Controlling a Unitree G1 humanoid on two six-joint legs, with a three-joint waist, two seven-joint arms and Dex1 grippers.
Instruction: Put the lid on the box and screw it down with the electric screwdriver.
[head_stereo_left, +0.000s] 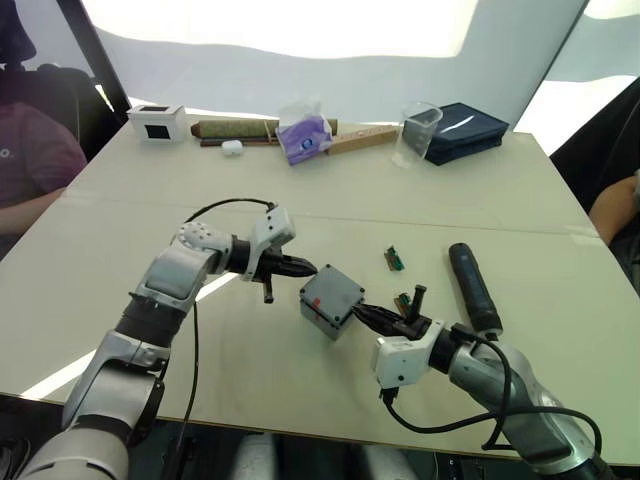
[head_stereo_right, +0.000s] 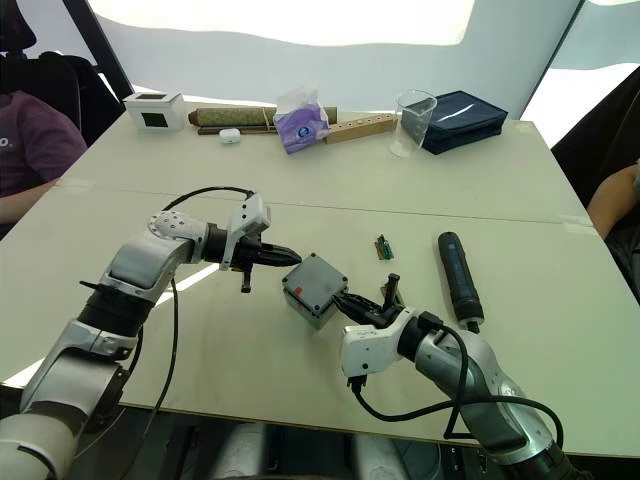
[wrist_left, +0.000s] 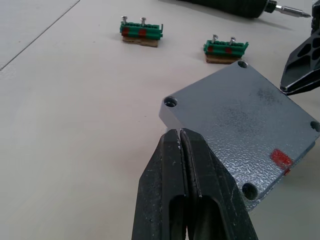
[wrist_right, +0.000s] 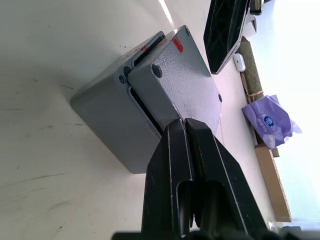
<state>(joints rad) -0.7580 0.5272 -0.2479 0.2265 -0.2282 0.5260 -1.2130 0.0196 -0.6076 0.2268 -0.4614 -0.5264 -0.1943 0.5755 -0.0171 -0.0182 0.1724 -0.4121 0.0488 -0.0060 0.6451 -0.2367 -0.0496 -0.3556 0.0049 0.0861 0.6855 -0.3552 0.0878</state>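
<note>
Both claws pinched shut: my left claw (head_stereo_left: 308, 268) nudging lid (head_stereo_left: 337, 288) askew on box (head_stereo_left: 322, 317) from left, right claw (head_stereo_left: 362, 312) bracing from near right.

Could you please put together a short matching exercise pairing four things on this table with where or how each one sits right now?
Things:
1. lid
2. electric screwdriver
3. clear cup
4. left gripper

States:
a. lying flat by the right arm
b. shut, tips at the lid's edge
c. askew on the box
d. upright beside the dark blue case

Pairs: 1-c, 2-a, 3-d, 4-b
</note>
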